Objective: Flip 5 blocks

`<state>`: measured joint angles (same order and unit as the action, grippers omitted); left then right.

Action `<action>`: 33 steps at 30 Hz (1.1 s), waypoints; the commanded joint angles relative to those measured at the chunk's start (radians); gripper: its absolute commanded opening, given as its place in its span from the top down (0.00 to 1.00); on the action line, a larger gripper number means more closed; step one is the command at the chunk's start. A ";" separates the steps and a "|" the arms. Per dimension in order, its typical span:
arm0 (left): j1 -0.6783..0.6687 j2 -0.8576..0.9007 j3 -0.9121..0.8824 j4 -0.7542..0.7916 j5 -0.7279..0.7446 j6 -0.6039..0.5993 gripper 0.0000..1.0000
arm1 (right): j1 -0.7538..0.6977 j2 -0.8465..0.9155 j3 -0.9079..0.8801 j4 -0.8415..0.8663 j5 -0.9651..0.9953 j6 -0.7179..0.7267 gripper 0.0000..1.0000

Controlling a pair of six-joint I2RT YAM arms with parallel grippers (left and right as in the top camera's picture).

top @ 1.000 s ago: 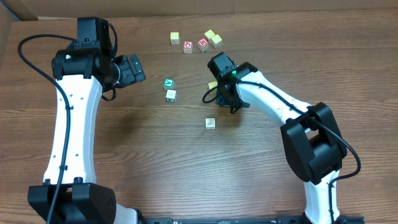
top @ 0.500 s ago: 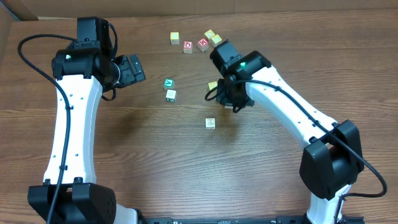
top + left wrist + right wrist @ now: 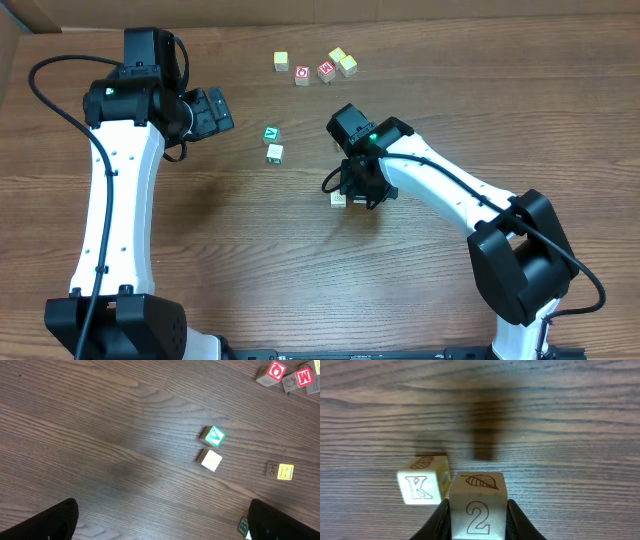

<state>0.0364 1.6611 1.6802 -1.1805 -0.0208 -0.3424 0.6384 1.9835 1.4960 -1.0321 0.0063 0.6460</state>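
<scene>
While my right arm bends low over mid-table, my right gripper (image 3: 479, 516) is clamped on the 2 block (image 3: 478, 491). It's pale wood with a leaf on the next face, just beside the K block (image 3: 420, 487). My left gripper (image 3: 212, 110) hangs spread wide.

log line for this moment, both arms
left gripper: open, empty | right gripper: shut on 2 block | K block: beside 2 block, ungripped
</scene>
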 commanded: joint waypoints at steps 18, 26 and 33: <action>-0.004 0.007 0.025 0.003 -0.013 -0.021 0.00 | 0.004 -0.004 -0.079 0.102 -0.001 0.019 0.73; -0.004 0.007 0.025 0.003 -0.013 -0.021 0.00 | 0.004 -0.003 -0.087 0.115 -0.002 0.011 0.53; -0.004 0.007 0.025 0.003 -0.013 -0.021 0.00 | -0.003 -0.005 -0.050 0.092 -0.010 -0.009 0.41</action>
<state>0.0364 1.6611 1.6802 -1.1809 -0.0208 -0.3424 0.6380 1.9835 1.4124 -0.9295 0.0025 0.6518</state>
